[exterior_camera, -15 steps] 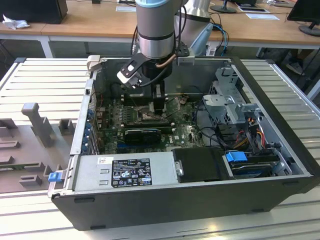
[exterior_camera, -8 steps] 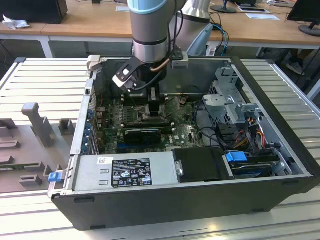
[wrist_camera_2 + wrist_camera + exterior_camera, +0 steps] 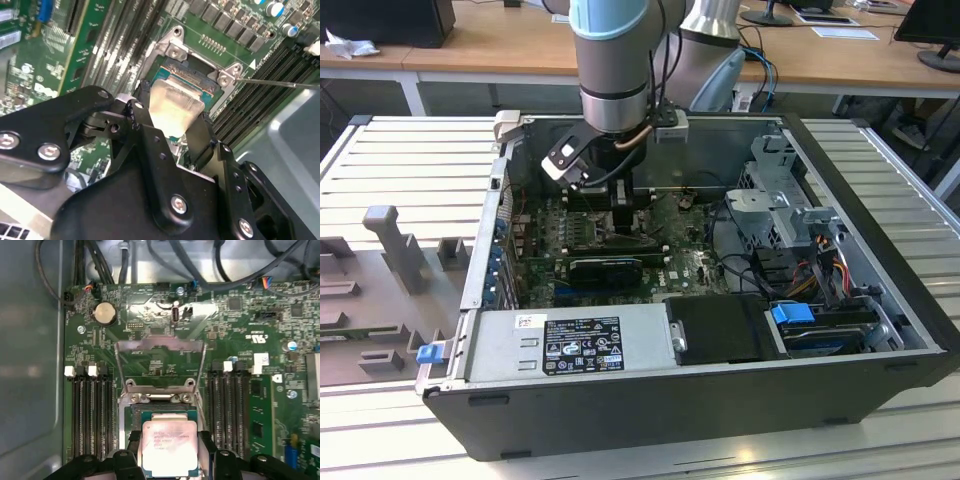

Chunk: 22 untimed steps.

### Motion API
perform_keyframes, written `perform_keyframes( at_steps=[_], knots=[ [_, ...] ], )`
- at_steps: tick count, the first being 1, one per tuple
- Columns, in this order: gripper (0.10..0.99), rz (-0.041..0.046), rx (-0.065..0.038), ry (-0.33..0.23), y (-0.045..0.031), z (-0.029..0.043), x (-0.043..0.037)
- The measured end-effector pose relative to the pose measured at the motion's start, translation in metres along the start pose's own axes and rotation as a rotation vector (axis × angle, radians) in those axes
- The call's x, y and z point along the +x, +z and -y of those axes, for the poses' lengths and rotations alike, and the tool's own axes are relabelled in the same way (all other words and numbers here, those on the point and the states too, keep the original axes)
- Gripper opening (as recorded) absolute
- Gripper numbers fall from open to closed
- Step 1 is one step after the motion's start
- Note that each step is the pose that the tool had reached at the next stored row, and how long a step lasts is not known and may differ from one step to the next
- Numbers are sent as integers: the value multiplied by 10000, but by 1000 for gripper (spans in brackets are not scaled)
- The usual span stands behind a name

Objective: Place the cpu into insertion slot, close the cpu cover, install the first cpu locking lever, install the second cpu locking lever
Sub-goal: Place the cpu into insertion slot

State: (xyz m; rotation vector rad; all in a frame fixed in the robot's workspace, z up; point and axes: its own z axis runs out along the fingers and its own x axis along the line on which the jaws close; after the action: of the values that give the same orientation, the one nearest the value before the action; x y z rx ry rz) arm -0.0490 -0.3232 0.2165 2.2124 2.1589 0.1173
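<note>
Arm: it stands upright over the open computer case (image 3: 740,405), wrist pointing straight down, with the claw (image 3: 620,205) low over the green circuit board (image 3: 695,265) at the far inner part of the case.

Claw: in both wrist views it (image 3: 172,120) (image 3: 170,440) is at a wide setting. The two black fingers (image 3: 145,117) press against opposite edges of the chip (image 3: 175,105), which sits between them with its silver top facing up.

Chip: held at the fingertips, directly over the socket (image 3: 176,69). In the first wrist view the chip (image 3: 170,450) covers most of the dark pin field. Whether it is fully seated or just above the pins cannot be determined.

Cover plate (image 3: 160,343): swung open and lying back beyond the fingertips, clear of the socket opening.

Surroundings: banks of long black memory slots (image 3: 92,410) run along both sides of the claw, close to each finger. A thin metal rod (image 3: 270,82) stands out past the socket's corner on one side, apart from the fingers. A coin battery (image 3: 105,314) sits well beyond the cover plate. In the exterior view, a grey power supply box (image 3: 570,340) lies on the near side of the claw, and a bundle of cables (image 3: 820,270) lies off to the exterior view's right.
</note>
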Motion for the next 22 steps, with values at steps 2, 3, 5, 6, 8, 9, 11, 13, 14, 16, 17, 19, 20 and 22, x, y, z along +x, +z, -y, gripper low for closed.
perform_keyframes(
  at_steps=[2,3,5,6,8,9,11,13,14,16,17,19,20,22],
  knots=[
    [533,-1,15,1,33,4,29],
    [533,0,20,1,53,6,35],
    [533,-3,28,-32,85,8,39],
    [533,-5,41,-56,102,10,40],
    [533,-4,78,-55,140,13,39],
    [533,-2,99,-50,147,13,39],
    [533,5,146,2,159,12,38],
    [533,7,147,21,159,11,38],
    [533,6,146,23,159,11,38],
    [533,5,142,21,144,8,39],
    [533,5,145,20,121,6,40],
    [533,4,145,20,107,5,40],
    [533,2,143,21,107,5,40],
    [533,4,145,20,107,-4,40]
  ],
)
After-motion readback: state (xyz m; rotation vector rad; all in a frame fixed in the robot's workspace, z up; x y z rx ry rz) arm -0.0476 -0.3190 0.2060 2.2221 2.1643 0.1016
